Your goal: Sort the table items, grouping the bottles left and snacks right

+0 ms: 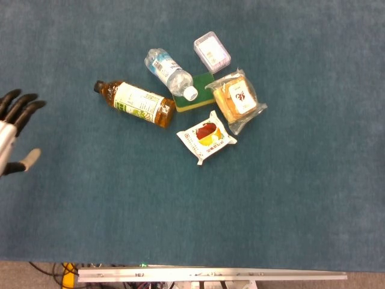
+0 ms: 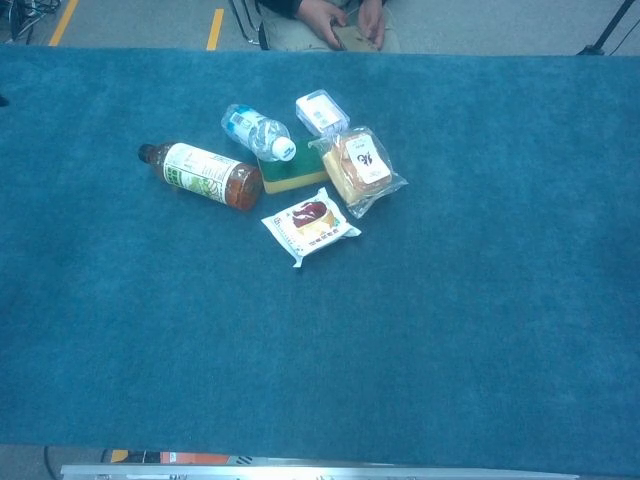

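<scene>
A brown tea bottle (image 1: 135,103) (image 2: 199,175) lies on its side near the table's middle, cap toward the left. A clear water bottle (image 1: 170,74) (image 2: 257,132) lies behind it, its cap end resting on a green-and-yellow sponge (image 1: 194,100) (image 2: 292,177). A bagged bread snack (image 1: 237,99) (image 2: 358,169) lies to the right, and a white snack packet (image 1: 206,136) (image 2: 309,225) in front. My left hand (image 1: 14,131) enters the head view at the left edge, fingers spread, holding nothing, well left of the tea bottle. My right hand appears in no view.
A small clear plastic box (image 1: 212,52) (image 2: 321,111) sits behind the pile. The blue table cloth (image 1: 289,198) stretches wide around the cluster. A seated person's hands (image 2: 345,22) hold a phone beyond the far table edge.
</scene>
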You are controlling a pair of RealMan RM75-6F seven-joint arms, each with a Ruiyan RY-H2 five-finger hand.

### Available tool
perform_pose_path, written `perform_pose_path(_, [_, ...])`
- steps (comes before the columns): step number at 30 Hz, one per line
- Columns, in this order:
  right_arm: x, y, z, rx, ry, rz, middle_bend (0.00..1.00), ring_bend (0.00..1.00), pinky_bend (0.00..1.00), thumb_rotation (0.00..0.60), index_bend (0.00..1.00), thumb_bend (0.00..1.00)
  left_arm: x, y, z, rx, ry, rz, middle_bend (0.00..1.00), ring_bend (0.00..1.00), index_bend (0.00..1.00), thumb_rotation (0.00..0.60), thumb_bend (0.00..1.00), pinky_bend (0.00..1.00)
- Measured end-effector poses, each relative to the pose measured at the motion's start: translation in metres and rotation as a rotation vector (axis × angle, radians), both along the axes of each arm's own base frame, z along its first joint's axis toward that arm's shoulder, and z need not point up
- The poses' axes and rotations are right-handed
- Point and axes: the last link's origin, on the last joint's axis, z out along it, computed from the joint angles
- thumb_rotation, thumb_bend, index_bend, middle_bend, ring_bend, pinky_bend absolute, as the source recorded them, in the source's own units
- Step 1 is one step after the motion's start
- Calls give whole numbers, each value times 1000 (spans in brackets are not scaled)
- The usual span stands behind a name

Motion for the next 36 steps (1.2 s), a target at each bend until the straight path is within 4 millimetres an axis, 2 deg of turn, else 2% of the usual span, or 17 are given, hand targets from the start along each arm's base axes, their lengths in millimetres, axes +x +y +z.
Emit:
perform_pose_path(10, [13, -4, 4, -9, -34, 17, 334, 341, 413, 600, 282, 258, 30, 46, -18, -150, 39, -116, 113, 67, 137, 600, 257, 171])
perform_pose_path(17, [20, -3, 3, -1, -22, 31, 332, 340, 413, 600, 282, 257, 47, 77, -45, -232, 66, -168, 99, 65, 122, 600, 257, 165])
perform_pose_path(25, [21, -1, -5, 29, -8, 33, 332, 340, 413, 600, 282, 257, 55, 104, -75, -286, 133, -168, 49, 48, 51, 600, 257, 160])
perform_pose_path(29, [18, -2, -7, 37, -7, 23, 332, 340, 413, 600, 282, 256, 56, 117, -90, -310, 169, -141, 6, 1, 3, 600, 257, 137])
perform_pose_path(36, [12, -3, -9, 44, -10, 10, 332, 340, 413, 600, 282, 257, 60, 135, -113, -328, 219, -111, 0, 0, 0, 600, 257, 128])
